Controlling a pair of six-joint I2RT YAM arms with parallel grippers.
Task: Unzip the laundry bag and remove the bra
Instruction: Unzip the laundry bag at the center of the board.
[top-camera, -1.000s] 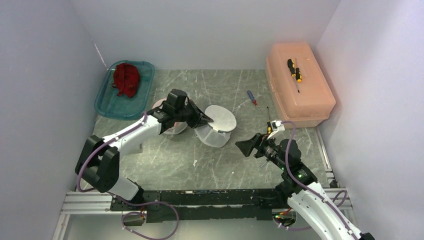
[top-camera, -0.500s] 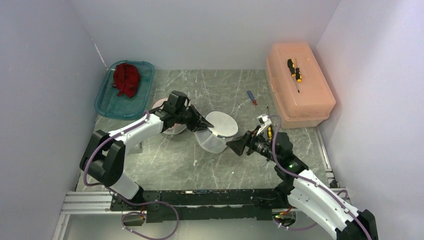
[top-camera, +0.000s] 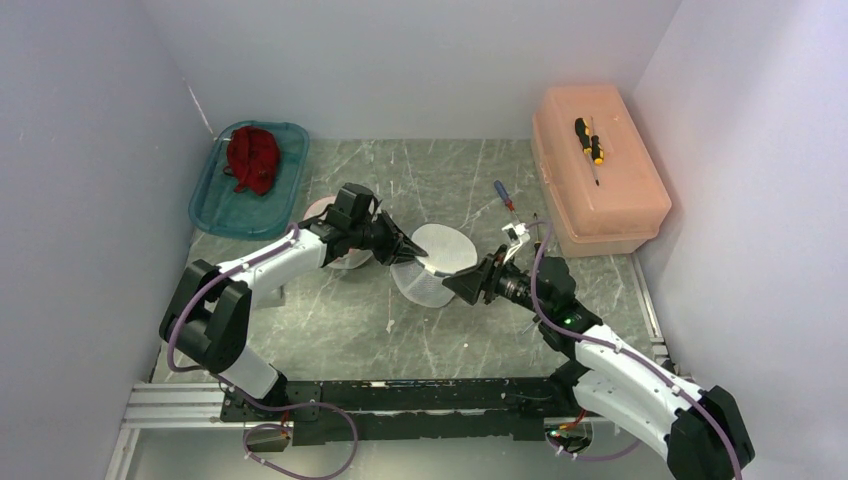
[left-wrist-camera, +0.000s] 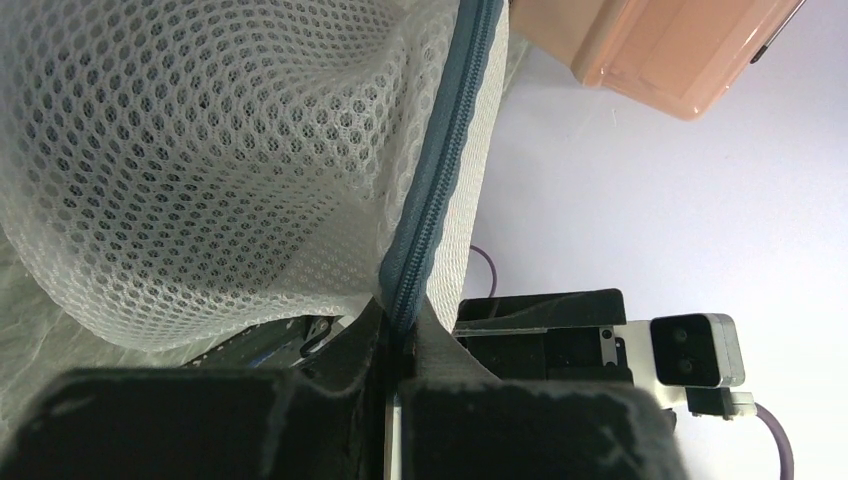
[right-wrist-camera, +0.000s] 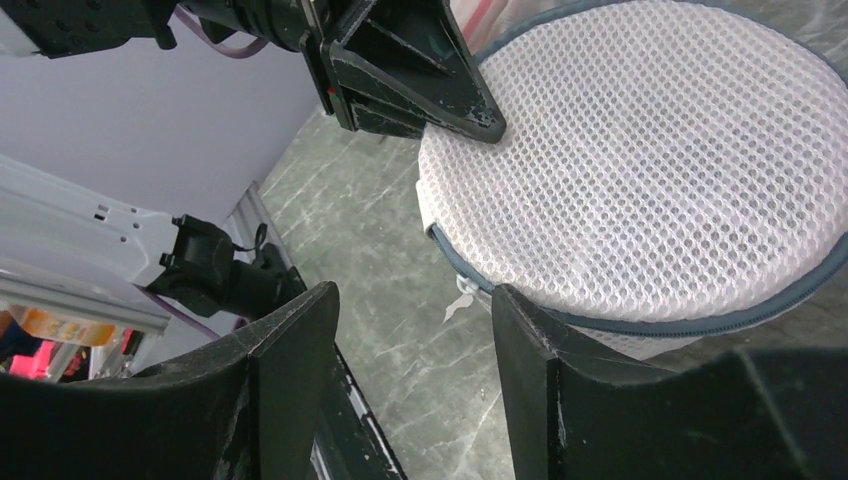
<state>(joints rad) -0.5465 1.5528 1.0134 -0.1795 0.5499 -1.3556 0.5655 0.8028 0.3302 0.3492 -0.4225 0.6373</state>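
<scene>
The laundry bag (top-camera: 436, 262) is a round white mesh drum with a blue-grey zipper (left-wrist-camera: 440, 170), sitting mid-table. My left gripper (top-camera: 418, 251) is shut on its zippered rim; in the left wrist view the left gripper (left-wrist-camera: 404, 325) pinches the zipper tape. My right gripper (top-camera: 449, 285) stands open at the bag's near right side. In the right wrist view the right gripper (right-wrist-camera: 410, 345) has bare table between its fingers, with the bag (right-wrist-camera: 650, 170) just past the right finger and a small white tab (right-wrist-camera: 463, 294) at the seam. The bra is hidden; the mesh shows nothing inside.
A pinkish rounded thing (top-camera: 335, 258) lies under my left arm beside the bag. A teal tray (top-camera: 207, 205) at the back left holds a red cloth (top-camera: 252, 158). An orange toolbox (top-camera: 600, 190) with a screwdriver (top-camera: 590, 140) stands at the right. Another screwdriver (top-camera: 503, 194) lies behind the bag.
My right gripper has travelled left up to the bag and its jaws have narrowed. The left gripper keeps its hold on the rim, sunk slightly.
</scene>
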